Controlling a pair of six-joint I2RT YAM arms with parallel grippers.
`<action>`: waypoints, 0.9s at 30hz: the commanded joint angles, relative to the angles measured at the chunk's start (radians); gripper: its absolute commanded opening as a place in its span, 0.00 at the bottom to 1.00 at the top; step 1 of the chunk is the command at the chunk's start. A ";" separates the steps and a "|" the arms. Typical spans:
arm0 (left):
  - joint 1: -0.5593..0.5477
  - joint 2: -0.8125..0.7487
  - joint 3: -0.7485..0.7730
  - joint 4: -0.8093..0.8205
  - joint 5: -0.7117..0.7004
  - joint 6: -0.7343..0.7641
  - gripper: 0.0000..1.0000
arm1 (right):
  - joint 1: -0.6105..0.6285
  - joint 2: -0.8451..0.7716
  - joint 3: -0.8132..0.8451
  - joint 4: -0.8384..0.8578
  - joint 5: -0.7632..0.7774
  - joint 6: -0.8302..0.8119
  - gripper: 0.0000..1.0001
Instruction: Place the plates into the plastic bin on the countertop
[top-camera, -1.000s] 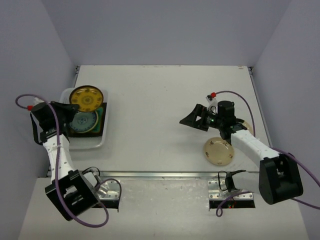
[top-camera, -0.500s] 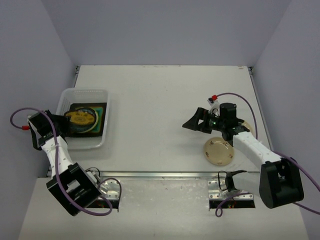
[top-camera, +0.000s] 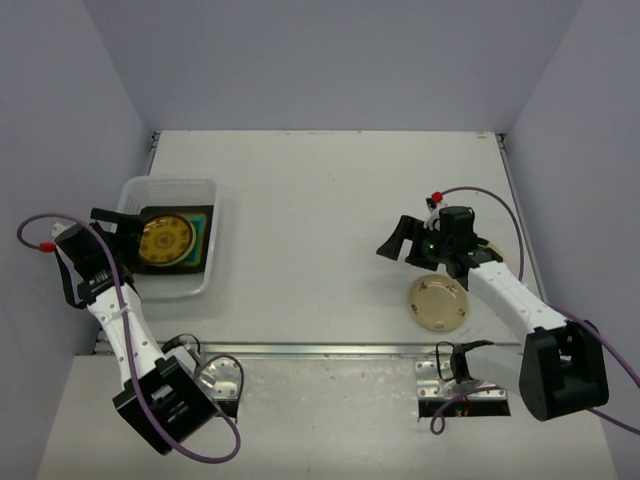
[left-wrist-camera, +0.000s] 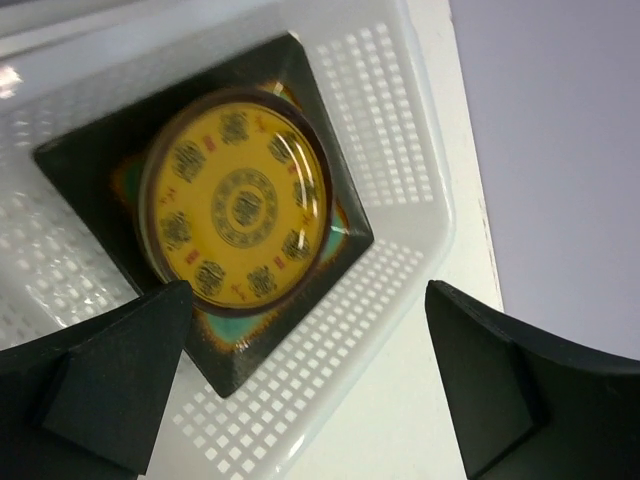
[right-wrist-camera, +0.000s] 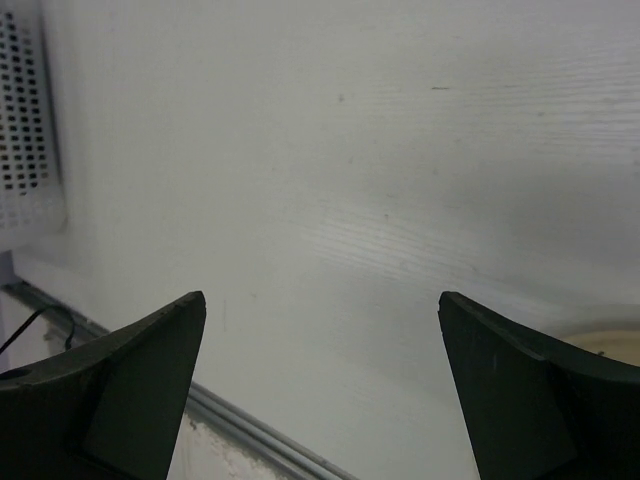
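Plates sit stacked in the plastic bin (top-camera: 205, 282), which rests by the left edge of the countertop (top-camera: 320, 190). On top lies a round yellow patterned plate (top-camera: 165, 240), flat on a round teal plate over a teal square plate (top-camera: 207, 228) with a dark rim (only its corners and border show around the round ones). The left gripper (top-camera: 120, 238) hangs over the bin's left side with its fingers spread wide and nothing between them; the left wrist view looks down past both fingers onto the yellow patterned plate (left-wrist-camera: 238, 205), the teal square plate (left-wrist-camera: 225, 338) and the slotted wall of the bin (left-wrist-camera: 390, 120).

Toward the right near corner, a cream round plate (top-camera: 438, 303) lies near another pale plate, mostly hidden under the right arm, on the countertop, a little in from the metal rail (top-camera: 330, 349). The right gripper (top-camera: 394, 240) hovers above bare surface just beyond that plate, pointing left, fingers likewise apart and empty. Its wrist view shows the cream plate's edge (right-wrist-camera: 610, 342) at the lower right.
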 joint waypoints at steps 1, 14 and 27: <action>-0.121 -0.041 0.012 0.066 0.207 0.103 1.00 | -0.010 -0.039 0.104 -0.145 0.349 0.056 0.99; -0.781 -0.052 0.001 -0.021 0.020 0.315 1.00 | -0.376 -0.036 0.179 -0.475 0.842 0.439 0.99; -0.816 -0.073 -0.018 0.013 0.158 0.335 1.00 | -0.636 0.140 0.057 -0.276 0.683 0.523 0.99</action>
